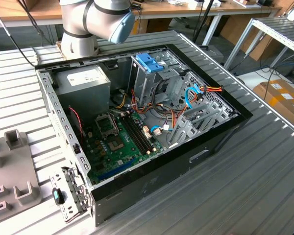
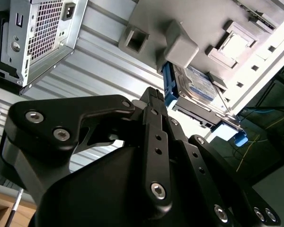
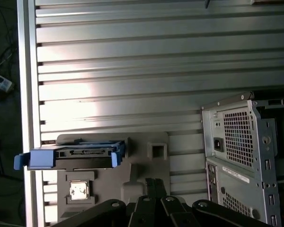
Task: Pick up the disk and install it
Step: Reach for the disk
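Ribbed metal table (image 3: 132, 71), disk (image 3: 75, 158) seated in grey holder (image 3: 141, 169), end effector (image 3: 154, 181) pinched together.

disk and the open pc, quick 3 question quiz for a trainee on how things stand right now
1. True or false: the gripper is holding the disk.
2. Pick one: in the first wrist view the disk rests on A) the grey fixture, B) the motherboard, C) the top of the power supply.
3. Fill in: in the exterior view the computer case lies on the metal table with its side panel ___ (on/off).

Key: 1 false, the disk lies apart from the gripper; 2 A; 3 off, the boards and cables inside are exposed.
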`<action>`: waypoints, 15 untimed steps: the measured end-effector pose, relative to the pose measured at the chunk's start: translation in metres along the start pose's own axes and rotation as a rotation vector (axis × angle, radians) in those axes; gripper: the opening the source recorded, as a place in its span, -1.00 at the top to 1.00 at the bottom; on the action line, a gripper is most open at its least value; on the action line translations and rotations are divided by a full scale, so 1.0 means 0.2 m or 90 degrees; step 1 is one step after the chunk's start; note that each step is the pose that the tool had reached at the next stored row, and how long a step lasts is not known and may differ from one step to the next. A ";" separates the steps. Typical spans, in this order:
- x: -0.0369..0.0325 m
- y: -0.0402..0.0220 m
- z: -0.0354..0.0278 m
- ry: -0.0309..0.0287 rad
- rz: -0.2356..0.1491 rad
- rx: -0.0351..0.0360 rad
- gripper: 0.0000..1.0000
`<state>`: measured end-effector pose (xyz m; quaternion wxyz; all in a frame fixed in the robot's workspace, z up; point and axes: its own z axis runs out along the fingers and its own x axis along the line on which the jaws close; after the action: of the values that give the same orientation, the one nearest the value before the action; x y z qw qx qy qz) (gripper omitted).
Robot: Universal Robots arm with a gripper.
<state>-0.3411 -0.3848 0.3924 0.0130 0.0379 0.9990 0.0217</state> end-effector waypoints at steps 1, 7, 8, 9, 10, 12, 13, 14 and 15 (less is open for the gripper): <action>0.006 0.000 0.000 0.0000 0.000 0.0000 0.79; 0.052 -0.004 -0.001 0.0000 0.000 0.0000 0.79; 0.067 -0.005 -0.001 -0.0001 0.000 0.0000 0.79; 0.082 -0.006 -0.002 0.0000 0.000 0.0000 0.79; 0.101 -0.008 -0.003 0.0000 0.000 0.0000 0.79; 0.128 -0.010 -0.003 0.0000 0.000 0.0000 0.79; 0.146 -0.011 -0.003 -0.0001 0.000 0.0000 0.79; 0.159 -0.012 -0.004 -0.0001 0.000 0.0000 0.79; 0.174 -0.013 -0.004 0.0000 0.000 0.0000 0.79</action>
<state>-0.3760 -0.3848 0.3923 0.0131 0.0379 0.9990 0.0216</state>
